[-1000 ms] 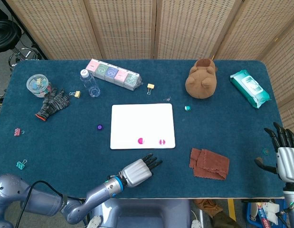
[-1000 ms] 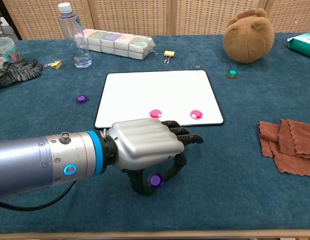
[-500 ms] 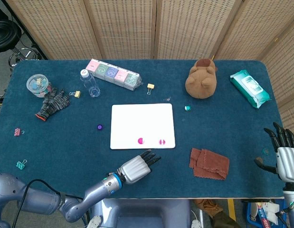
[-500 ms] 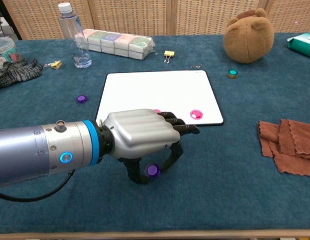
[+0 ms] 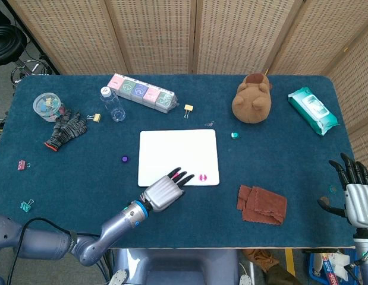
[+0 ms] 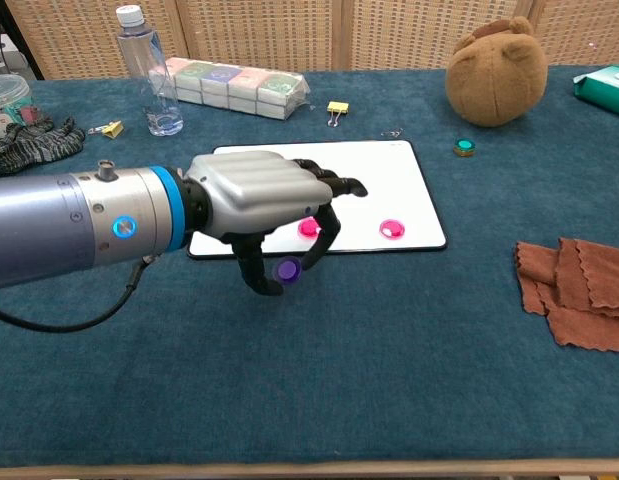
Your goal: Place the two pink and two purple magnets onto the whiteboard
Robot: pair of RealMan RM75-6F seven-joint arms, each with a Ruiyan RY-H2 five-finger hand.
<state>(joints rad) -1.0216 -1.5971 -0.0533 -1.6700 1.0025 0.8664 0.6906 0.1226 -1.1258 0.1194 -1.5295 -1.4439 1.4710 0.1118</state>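
My left hand (image 6: 257, 205) (image 5: 163, 193) hovers over the near edge of the whiteboard (image 6: 319, 165) (image 5: 178, 149), pinching a purple magnet (image 6: 286, 269) between thumb and a finger. Two pink magnets lie on the board's near part: one (image 6: 308, 227) partly under my fingers, the other (image 6: 391, 229) (image 5: 202, 177) to its right. A second purple magnet (image 5: 125, 158) sits on the cloth left of the board; my arm hides it in the chest view. My right hand (image 5: 354, 190) rests open at the table's right edge, holding nothing.
A brown cloth (image 6: 579, 295) lies right of the board. Behind it are a water bottle (image 6: 149, 72), a row of boxes (image 6: 234, 82), a yellow clip (image 6: 337, 108), a green magnet (image 6: 464, 147) and a plush bear (image 6: 497, 78). Gloves (image 5: 66, 129) lie far left.
My left hand has lifted the purple magnet and carried it away from the table's front edge toward the whiteboard's near edge. The right hand has not moved.
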